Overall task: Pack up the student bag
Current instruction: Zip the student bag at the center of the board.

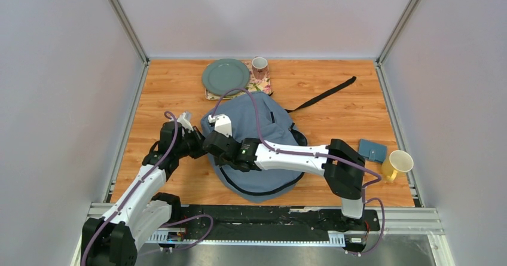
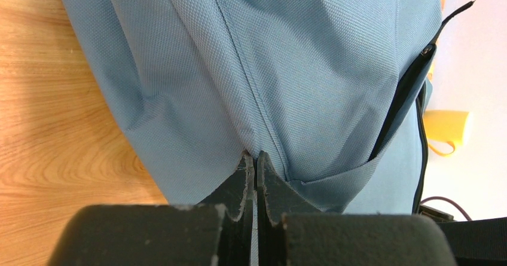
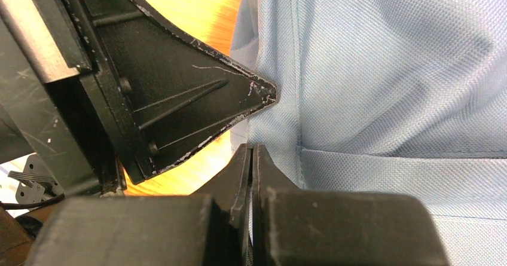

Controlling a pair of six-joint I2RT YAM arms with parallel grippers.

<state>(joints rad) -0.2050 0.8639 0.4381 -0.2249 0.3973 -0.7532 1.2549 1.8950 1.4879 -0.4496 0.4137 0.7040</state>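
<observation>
Soft fabric, judged limp: the student bag (image 1: 254,119) is pinched at its seam by the left gripper (image 2: 256,157), the right gripper (image 3: 252,150) shut alongside

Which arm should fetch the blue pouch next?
Right, probably: the blue pouch lies near its base. The left hand and right hand are both shut at the edge of the student bag.

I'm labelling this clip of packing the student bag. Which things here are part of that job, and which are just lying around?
In the job: student bag, left gripper, right gripper.
Lying about: green plate, mug, floral cloth, blue pouch, yellow cup.
</observation>
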